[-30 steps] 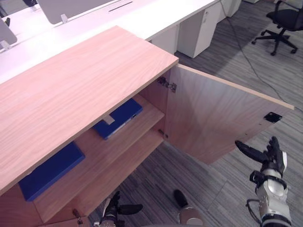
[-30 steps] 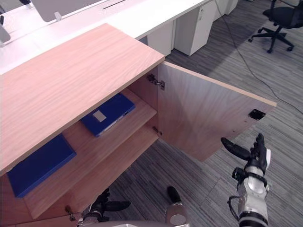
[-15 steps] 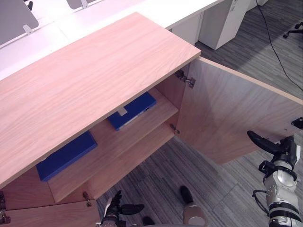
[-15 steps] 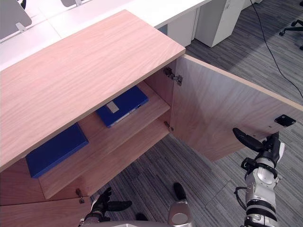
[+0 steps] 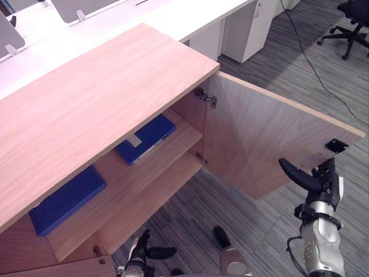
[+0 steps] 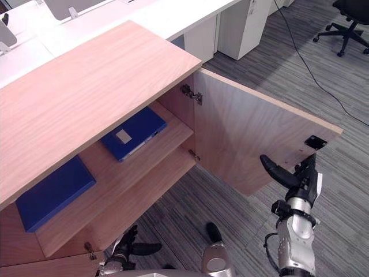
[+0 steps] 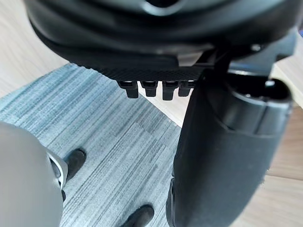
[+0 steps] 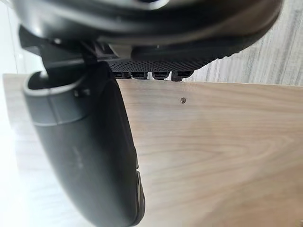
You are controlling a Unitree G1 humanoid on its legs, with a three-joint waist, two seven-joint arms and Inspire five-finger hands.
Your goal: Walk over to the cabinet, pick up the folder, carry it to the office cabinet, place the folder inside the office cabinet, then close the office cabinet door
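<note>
The wooden office cabinet [image 5: 104,98] stands in front of me with its right door [image 5: 265,144] swung wide open. On its upper shelf lie two blue folders: one with a white label [image 5: 145,138] near the hinge side, and a plain one [image 5: 66,199] further left. My right hand [image 5: 314,184] hovers open just in front of the door's inner face, below the latch plate [image 5: 336,145], thumb pointing at the door [image 8: 213,156]. My left hand [image 5: 147,252] hangs low by the cabinet's lower shelf, open and holding nothing.
A long white desk [image 5: 173,17] runs behind the cabinet, with a white pedestal [image 5: 248,29] under it. A black office chair [image 5: 351,23] stands at the far right on grey carpet [image 5: 323,86]. The edge of the cabinet's left door [image 5: 57,270] shows at the lower left.
The whole picture has swung, so the camera moved. Both folders lie as before on the shelf, and both hands keep much the same pose.
</note>
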